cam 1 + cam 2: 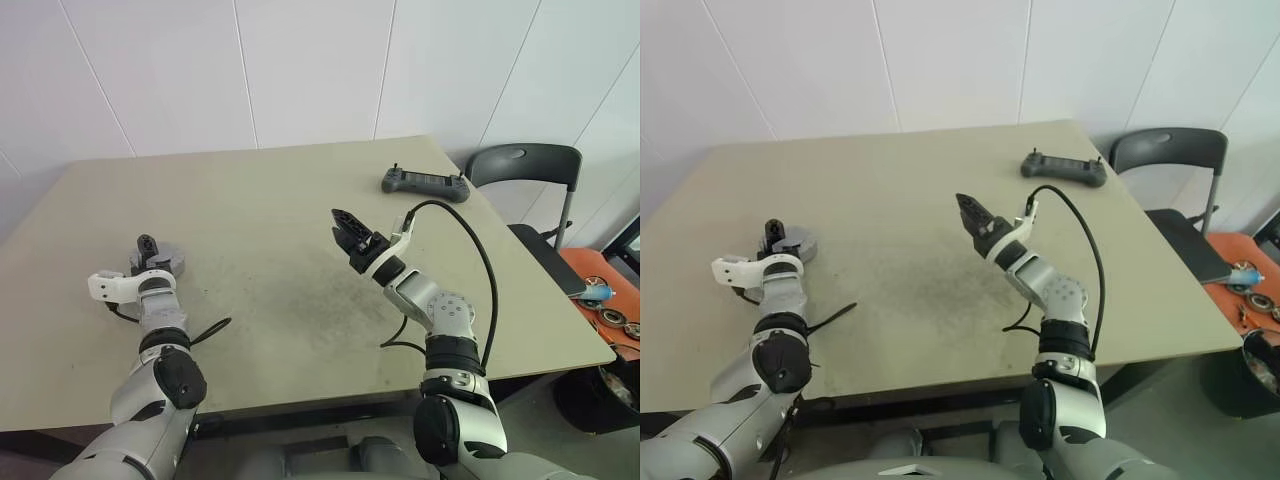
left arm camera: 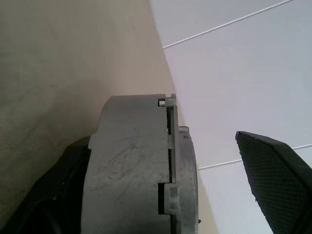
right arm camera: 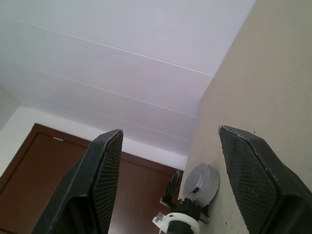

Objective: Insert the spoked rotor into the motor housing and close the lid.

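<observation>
Motor housing [image 1: 166, 262] sits on the beige table [image 1: 280, 210], near its left edge as the robot faces it, and the left gripper [image 1: 148, 258] is right at it. From the left wrist view the housing [image 2: 136, 165] is a gray, scratched metal puck seen edge-on, with a seam between its thick body and a thinner closed part on one side. One black finger lies against the housing's side; the other finger [image 2: 275, 180] stands clear of it with wall showing in the gap, so the jaws are spread and not clamping.

Well away from the housing, toward the middle of the table, the right gripper [image 1: 348, 232] hangs above the tabletop with its two black fingers [image 3: 105, 180] parted and nothing between them. Its wrist view looks across the table to the housing [image 3: 201, 181] and the left wrist beside it.

Far from the housing, near the table's back right corner, lies a dark handheld controller [image 1: 425, 183]. Beyond that corner stands a gray chair [image 1: 530, 165].
</observation>
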Controlling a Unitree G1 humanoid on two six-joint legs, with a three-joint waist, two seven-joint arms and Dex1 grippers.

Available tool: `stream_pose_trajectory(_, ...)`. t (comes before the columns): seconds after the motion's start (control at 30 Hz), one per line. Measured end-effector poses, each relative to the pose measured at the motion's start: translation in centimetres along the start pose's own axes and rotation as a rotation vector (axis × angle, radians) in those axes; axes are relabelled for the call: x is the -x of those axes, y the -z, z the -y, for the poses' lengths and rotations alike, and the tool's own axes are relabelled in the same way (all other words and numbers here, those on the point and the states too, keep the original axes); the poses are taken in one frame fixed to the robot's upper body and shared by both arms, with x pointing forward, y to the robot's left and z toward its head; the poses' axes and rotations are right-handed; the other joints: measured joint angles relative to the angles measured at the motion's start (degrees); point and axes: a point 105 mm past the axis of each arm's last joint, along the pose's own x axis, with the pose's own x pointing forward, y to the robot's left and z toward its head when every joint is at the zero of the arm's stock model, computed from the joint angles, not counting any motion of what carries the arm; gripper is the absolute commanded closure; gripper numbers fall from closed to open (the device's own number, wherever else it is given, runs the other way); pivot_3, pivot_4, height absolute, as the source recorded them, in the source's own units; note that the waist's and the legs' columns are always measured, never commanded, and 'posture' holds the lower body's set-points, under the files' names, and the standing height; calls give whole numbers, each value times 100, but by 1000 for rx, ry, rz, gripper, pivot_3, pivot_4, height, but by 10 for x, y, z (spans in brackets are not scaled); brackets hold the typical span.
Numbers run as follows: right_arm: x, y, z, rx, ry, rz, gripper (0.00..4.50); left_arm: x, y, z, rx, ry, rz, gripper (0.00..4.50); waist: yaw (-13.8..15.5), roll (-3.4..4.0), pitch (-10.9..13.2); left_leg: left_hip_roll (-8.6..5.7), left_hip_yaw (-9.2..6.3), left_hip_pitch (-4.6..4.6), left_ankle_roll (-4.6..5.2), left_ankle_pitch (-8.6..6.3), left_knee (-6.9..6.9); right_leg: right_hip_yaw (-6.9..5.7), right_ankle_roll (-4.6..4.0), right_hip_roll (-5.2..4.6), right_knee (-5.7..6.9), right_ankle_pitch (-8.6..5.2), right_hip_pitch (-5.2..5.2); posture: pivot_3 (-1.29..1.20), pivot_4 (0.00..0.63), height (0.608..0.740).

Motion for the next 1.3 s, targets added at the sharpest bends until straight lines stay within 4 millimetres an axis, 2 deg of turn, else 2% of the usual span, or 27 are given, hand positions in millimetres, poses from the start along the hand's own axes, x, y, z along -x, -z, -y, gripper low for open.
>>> stream_pose_trajectory(0.2, -1, 1, 1, 7, 4, -7, 1207, -1, -7, -7, -84, -94, 47, 8, -76, 2, -6, 2, 4, 8, 0, 0, -2, 4, 0, 1, 7, 0, 1, 0, 0, 740)
stream_pose_trajectory(0.5, 0, 1, 2, 15, 6, -7, 1207, 5, -40, -31, -292, -296, 174, 8, -463, 13, -17, 4, 12, 49, 0, -1, -15, 42, 22, 13, 34, -13, 4, 0, 0, 740)
stream_pose_trajectory(0.6, 1, 1, 4, 16, 10, -4, 1207, 8, -48, -37, -355, -359, 200, 8, -516, 13, -17, 2, 23, 87, 0, -2, -27, 85, 25, 22, 43, -15, 15, 0, 0, 740)
stream_pose_trajectory(0.83, 1, 2, 4, 21, 10, -10, 1207, 13, -57, -46, -414, -436, 229, 8, -624, 14, -18, 2, 39, 101, -1, -2, -27, 98, 27, 23, 42, -15, 29, 0, 0, 740)
stream_pose_trajectory(1.07, 1, 2, 4, 23, 12, -8, 1207, 12, -57, -48, -424, -477, 210, 8, -625, 27, -25, 3, 43, 101, -1, -2, -28, 100, 28, 24, 41, -15, 29, 0, 0, 740)
stream_pose_trajectory(1.2, 1, 2, 5, 23, 14, -8, 1207, 12, -55, -51, -494, -544, 174, 8, -625, 44, -36, 2, 47, 101, -2, -3, -29, 104, 30, 23, 39, -16, 35, 0, 0, 740)
stream_pose_trajectory(1.3, 1, 2, 5, 23, 14, -7, 1207, 16, -64, -57, -542, -633, 189, 8, -596, 83, -61, 0, 46, 103, -2, -3, -30, 103, 31, 21, 38, -17, 49, 0, 0, 740)
